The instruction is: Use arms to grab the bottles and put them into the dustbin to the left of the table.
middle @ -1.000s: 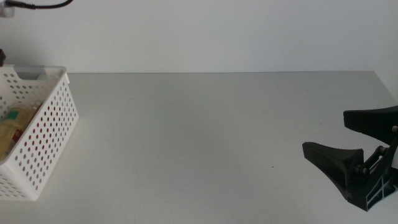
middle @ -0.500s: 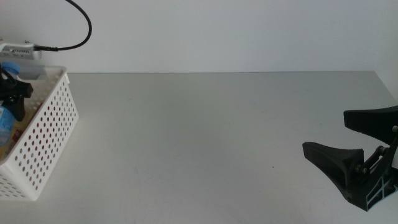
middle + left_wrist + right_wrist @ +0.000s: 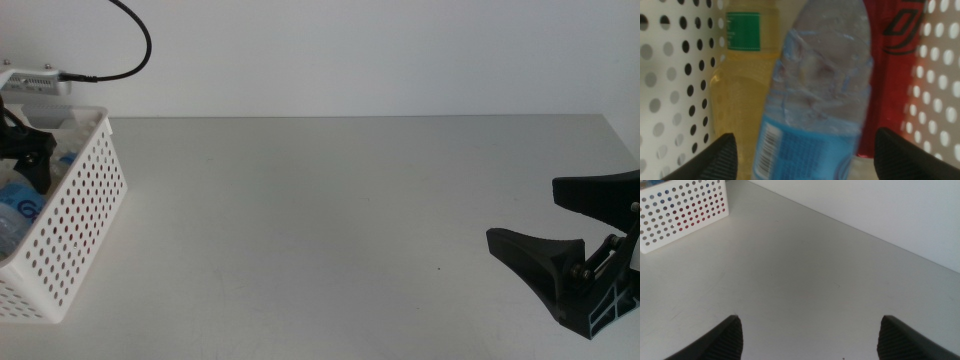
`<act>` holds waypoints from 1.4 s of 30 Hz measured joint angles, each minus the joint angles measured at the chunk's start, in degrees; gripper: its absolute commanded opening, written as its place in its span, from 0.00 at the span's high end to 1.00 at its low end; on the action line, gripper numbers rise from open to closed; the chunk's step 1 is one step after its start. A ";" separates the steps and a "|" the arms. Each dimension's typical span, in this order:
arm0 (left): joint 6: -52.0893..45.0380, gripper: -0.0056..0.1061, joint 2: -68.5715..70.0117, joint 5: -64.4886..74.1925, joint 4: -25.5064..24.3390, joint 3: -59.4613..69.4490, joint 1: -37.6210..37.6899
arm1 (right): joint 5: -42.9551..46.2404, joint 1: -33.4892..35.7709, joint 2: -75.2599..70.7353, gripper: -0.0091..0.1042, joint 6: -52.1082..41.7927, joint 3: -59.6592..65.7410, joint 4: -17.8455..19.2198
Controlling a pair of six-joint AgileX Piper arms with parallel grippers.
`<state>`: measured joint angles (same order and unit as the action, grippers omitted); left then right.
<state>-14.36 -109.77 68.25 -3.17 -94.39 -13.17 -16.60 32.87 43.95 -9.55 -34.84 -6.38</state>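
The white perforated dustbin [image 3: 80, 220] stands at the table's [image 3: 320, 220] left edge. My left gripper [image 3: 25, 150] hangs over it, open, its jaws standing wide of the clear water bottle [image 3: 815, 100] with the blue label, which lies loose in the bin. Beside that bottle, inside the bin, lie the yellow tea bottle [image 3: 740, 75] and the red cola can [image 3: 890, 60]. In the middle view only the water bottle [image 3: 15, 215] shows over the rim. My right gripper [image 3: 522, 212] rests open and holding nothing at the table's near right corner.
A black cable [image 3: 130, 50] loops up from the left arm's white housing [image 3: 35, 82]. The right wrist view shows the dustbin [image 3: 685, 210] far off across bare tabletop, and the table's far edge meets a plain white wall.
The left arm came in over the dustbin with the water bottle. Its jaws have opened since, and the bottle has dropped into the bin. The right arm has not moved.
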 measured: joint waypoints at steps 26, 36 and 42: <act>-1.61 0.11 32.07 -8.41 18.62 3.41 20.28 | 0.00 0.00 0.00 0.26 0.00 0.00 0.00; -1.80 0.11 46.16 -22.87 18.31 17.31 24.17 | 0.00 0.00 0.00 0.26 0.00 0.00 0.00; -1.73 0.11 47.68 -24.77 18.25 17.96 24.17 | 0.00 0.00 0.00 0.26 0.00 0.00 0.00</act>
<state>-16.09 -62.09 43.48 15.08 -76.43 11.00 -16.60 32.87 43.95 -9.55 -34.84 -6.38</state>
